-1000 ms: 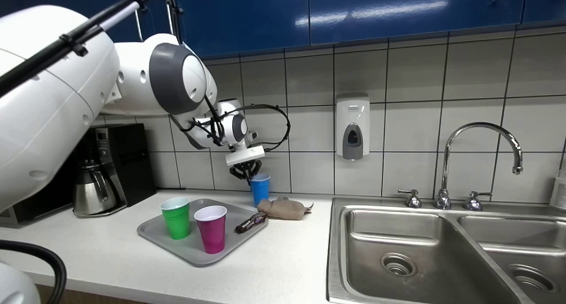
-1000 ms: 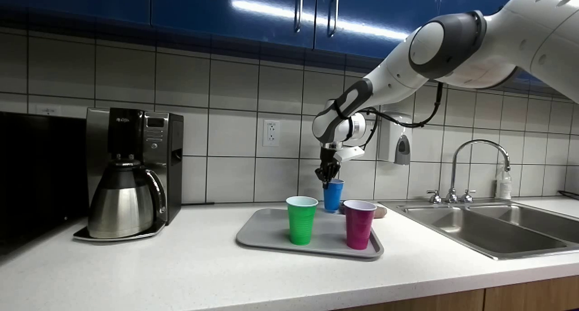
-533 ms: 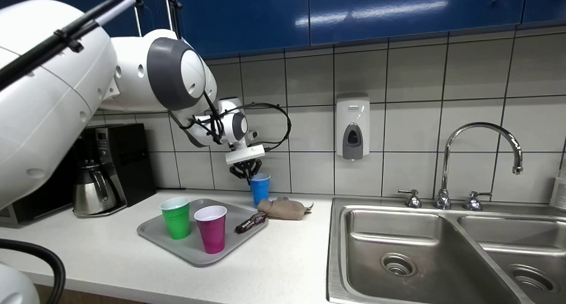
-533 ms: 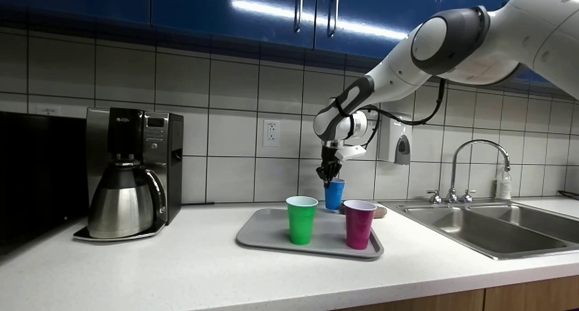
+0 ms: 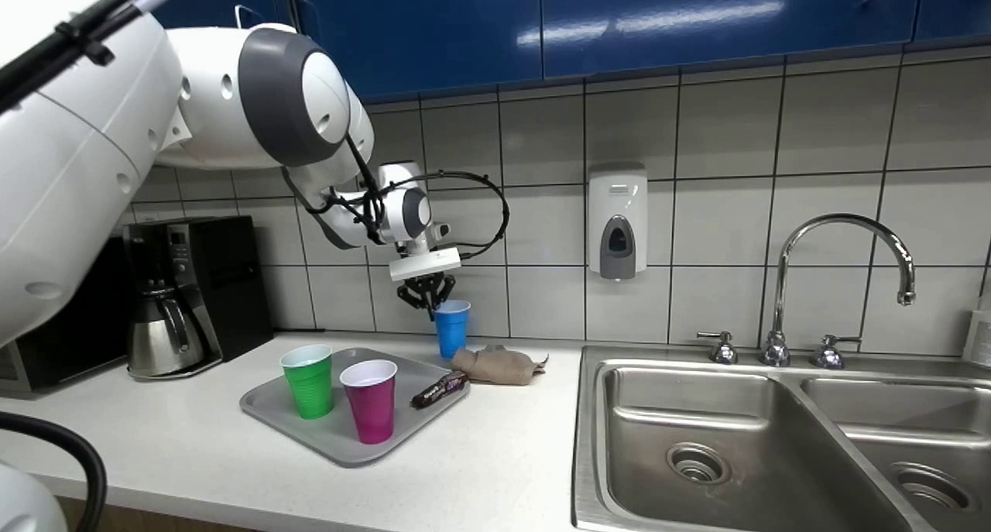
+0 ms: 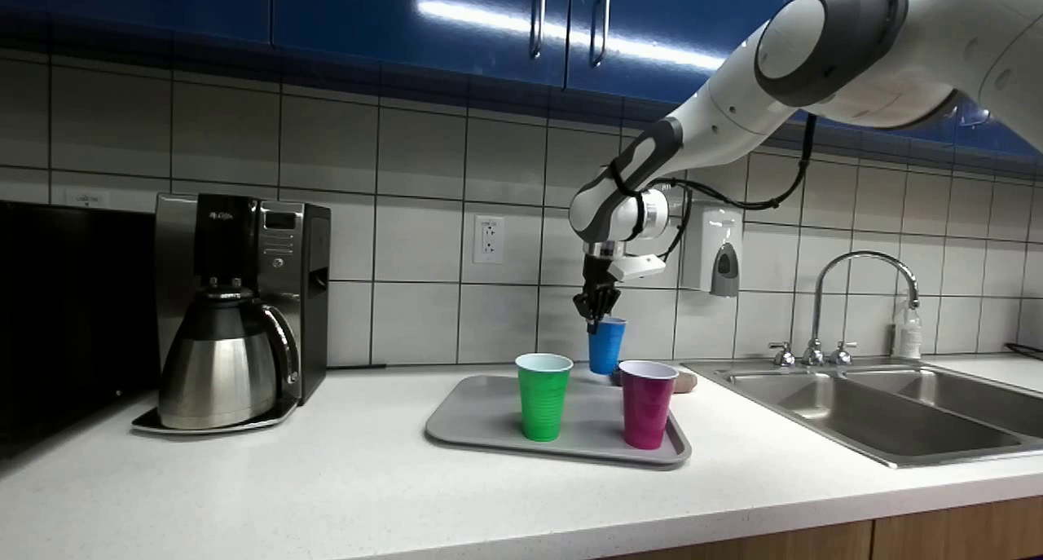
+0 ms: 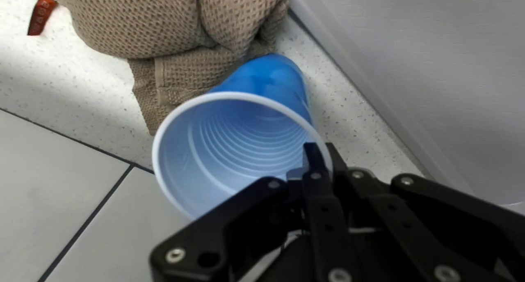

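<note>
A: Your step at present?
B: The hold on the blue cup (image 6: pixel 606 350), I judge, taken at its lip.
A: Where is it?
B: Off the grey tray (image 6: pixel 477 417), past its far edge, near the tiled wall (image 6: pixel 501 324). Mouth up, roughly upright. Brown cloth (image 5: pixel 502 366) close beside its lower part; whether they touch, unclear. Can't tell, either, if the base bears on the counter (image 6: pixel 326 495).
A: What would the next move want?
B: Steadiness, in my view. One-sided pinch on a wall that looks thin: the cup could swivel about the grip. Best straight up first, clear of the cloth, no sideways drag. Should the path cross the tray, mind the green cup (image 6: pixel 543 401) and magenta cup (image 6: pixel 649 409) standing on it.
A: And the jaws, how far apart?
B: Drawn right together, bar the cup's own wall. My pincer (image 7: pixel 326 154) is clamped on the lip, one finger inside, one outside, as the wrist view shows. No contact with anything else seen in any of the three views.
</note>
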Available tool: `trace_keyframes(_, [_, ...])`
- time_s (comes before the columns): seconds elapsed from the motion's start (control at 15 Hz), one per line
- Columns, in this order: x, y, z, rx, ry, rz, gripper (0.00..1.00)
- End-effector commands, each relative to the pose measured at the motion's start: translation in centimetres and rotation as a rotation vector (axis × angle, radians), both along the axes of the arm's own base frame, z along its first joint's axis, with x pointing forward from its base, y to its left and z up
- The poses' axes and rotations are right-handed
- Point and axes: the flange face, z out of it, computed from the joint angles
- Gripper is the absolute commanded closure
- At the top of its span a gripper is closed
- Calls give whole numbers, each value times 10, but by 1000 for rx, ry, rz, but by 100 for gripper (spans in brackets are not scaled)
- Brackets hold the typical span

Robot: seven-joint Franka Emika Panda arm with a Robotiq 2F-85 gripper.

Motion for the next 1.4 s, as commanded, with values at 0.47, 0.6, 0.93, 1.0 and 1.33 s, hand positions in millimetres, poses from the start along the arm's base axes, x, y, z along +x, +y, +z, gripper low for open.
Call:
trace_keyframes(0.47, [-52, 16, 14, 17, 57, 52, 99])
trace_keyframes(0.6, [-61, 23, 16, 22, 67, 74, 99])
trace_keyframes(0.93, [-81, 42, 20, 30, 78, 116, 99])
trace_keyframes(1.0, [-86, 46, 21, 30, 78, 124, 99])
trace_keyframes(1.33, [-105, 60, 18, 37, 86, 166, 99])
